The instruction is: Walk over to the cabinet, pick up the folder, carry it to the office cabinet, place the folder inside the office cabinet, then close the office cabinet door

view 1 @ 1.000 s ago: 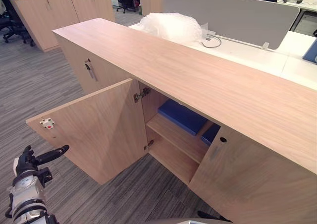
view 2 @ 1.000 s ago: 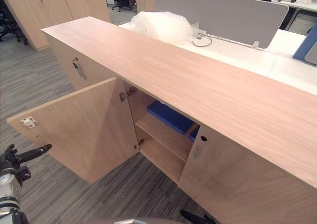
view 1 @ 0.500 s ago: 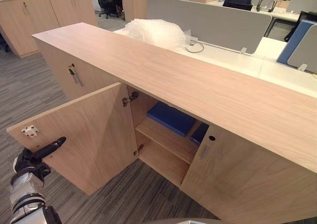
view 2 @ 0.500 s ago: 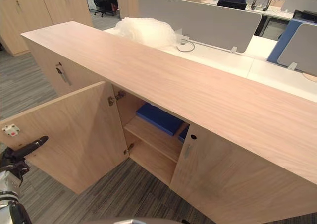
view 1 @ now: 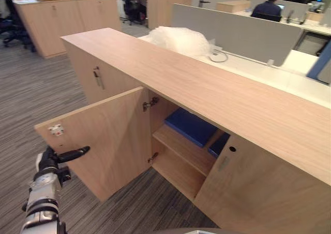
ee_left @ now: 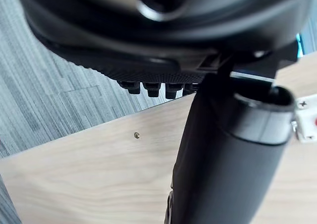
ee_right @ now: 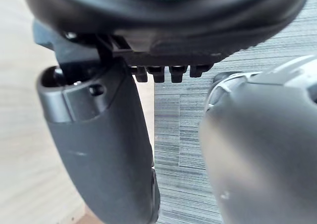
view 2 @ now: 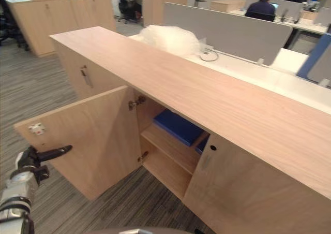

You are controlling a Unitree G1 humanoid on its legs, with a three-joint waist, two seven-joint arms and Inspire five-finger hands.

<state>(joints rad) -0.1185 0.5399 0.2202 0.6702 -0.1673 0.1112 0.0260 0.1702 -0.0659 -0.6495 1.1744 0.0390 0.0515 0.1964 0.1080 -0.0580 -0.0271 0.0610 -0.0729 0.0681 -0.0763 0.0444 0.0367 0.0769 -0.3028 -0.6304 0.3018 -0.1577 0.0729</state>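
Just beside the inner face of the open office cabinet door [view 1: 111, 135], the left hand [view 1: 49, 162] hovers empty, fingers apparently straight, while the blue folder [view 1: 192, 126] lies flat on the upper shelf [view 1: 178, 147] beyond the hinges.

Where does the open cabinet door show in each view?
Left eye view: open door, lower left.
Right eye view: lower left.
Left wrist view: the panel past the left hand.
Right wrist view: wood surface beside the right hand; cannot tell whether it is this door.
Shared landmark: white catch plate at the door's free corner.
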